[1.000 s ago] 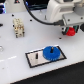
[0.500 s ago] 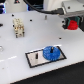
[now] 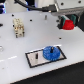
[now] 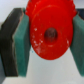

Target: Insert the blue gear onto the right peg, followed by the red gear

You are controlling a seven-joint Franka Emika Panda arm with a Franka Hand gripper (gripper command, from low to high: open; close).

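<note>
Hand (image 3: pixel 67 24) carried red gear (image 3: pixel 67 23) up, then left, pinching it. Blue gear (image 3: pixel 50 53) seated on peg. Risk: tilted grip jams stacking.

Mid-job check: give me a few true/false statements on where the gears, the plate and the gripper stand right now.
1. The blue gear lies on the grey plate. True.
2. The red gear lies on the table beside the plate. False: it is held between the fingers of the gripper, up near the exterior view's right, away from the plate.
3. The gripper is open and holds nothing. False: the wrist view shows its pads pressed against both sides of the red gear.
4. The red gear already sits on top of the blue gear. False: the two are apart.
5. A thin dark pin stands free on the plate, beside the blue gear. True.
</note>
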